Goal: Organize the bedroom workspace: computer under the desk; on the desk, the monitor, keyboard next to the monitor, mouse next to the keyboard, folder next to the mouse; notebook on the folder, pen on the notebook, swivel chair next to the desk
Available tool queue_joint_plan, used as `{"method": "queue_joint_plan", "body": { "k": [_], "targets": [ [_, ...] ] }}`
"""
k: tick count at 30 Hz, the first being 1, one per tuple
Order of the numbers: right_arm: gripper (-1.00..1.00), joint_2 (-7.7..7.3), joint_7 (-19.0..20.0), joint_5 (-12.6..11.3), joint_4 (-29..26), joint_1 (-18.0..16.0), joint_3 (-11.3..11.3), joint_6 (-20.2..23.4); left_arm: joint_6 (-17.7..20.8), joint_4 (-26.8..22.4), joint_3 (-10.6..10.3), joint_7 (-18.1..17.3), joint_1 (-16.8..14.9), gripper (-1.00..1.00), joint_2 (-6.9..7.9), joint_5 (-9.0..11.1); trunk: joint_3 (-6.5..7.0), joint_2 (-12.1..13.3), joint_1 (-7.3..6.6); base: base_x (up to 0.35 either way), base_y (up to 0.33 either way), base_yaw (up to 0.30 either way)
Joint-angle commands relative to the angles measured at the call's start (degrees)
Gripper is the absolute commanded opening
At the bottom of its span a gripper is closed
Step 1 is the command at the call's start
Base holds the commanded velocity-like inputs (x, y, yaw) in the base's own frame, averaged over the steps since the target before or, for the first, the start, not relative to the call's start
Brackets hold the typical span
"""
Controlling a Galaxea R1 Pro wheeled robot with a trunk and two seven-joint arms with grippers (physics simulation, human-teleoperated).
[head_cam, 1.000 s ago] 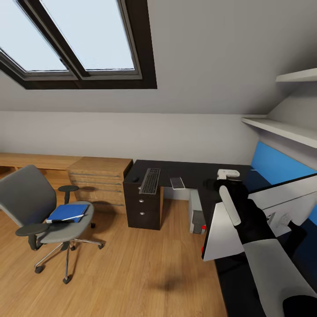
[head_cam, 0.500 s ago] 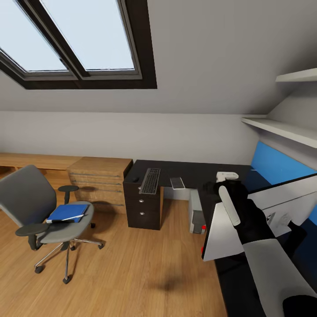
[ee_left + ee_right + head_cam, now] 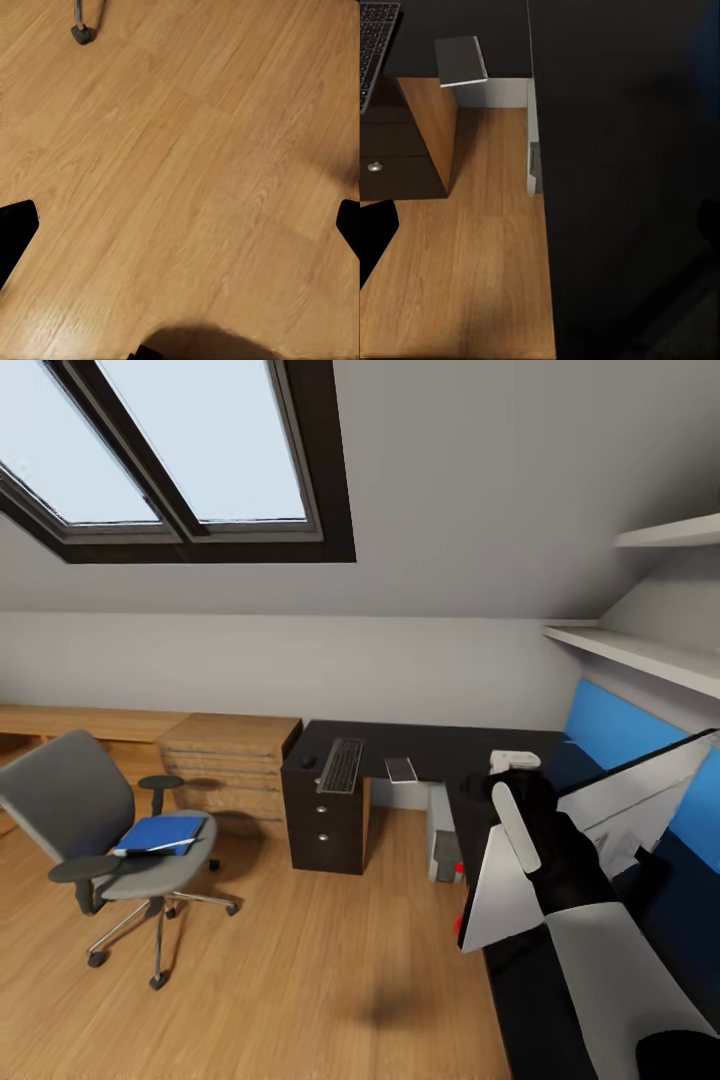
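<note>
Two arms are yours here: your right gripper [image 3: 520, 762] hangs over the black surface [image 3: 430, 745], jaws spread wide with nothing between them. Just behind those jaws, the monitor [image 3: 590, 830] leans tilted against your forearm. Ahead of them lie a grey notebook [image 3: 460, 61] and the keyboard [image 3: 341, 765]. Your left gripper [image 3: 180, 225] faces bare floor, jaws wide. Well away, the folder [image 3: 160, 833] rests on the swivel chair [image 3: 110, 830].

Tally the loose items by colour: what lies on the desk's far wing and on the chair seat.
Grey: 2, the keyboard and the notebook.
Black: 1, the mouse.
Blue: 1, the folder on the swivel chair.
Total: 4.
</note>
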Motion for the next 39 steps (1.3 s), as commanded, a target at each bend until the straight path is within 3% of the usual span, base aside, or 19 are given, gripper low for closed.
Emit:
{"method": "queue_joint_plan", "body": {
  "k": [1,32,36,39],
  "targets": [
    [1.0,0.01,-0.9,-0.6,0.0,0.0,0.2,0.1,-0.1,-0.1,-0.5,0.5,0.0,1.0,0.03,0.1,-0.14,-0.1,0.01,-0.273,-0.001,0.0],
    [1.0,0.32,-1.2,-0.6,-0.3,0.0,0.4,-0.2,-0.1,-0.1,-0.4,0.7,0.0,1.0,0.04,0.4,-0.14,-0.1,0.01,-0.161,0.0,0.0],
    [1.0,0.2,-1.1,-0.6,-7.3,0.9,0.3,-1.6,0.0,-0.1,-0.4,0.5,0.0,1.0,-0.01,0.4,-0.14,-0.1,0.01,-0.011,0.0,0.0],
    [1.0,0.11,-1.2,-0.6,-13.3,4.4,0.2,-3.8,0.0,0.1,-0.5,0.5,0.0,1.0,-0.1,0.4,-0.14,-0.1,0.01,-0.002,0.0,0.0]
  ]
}}
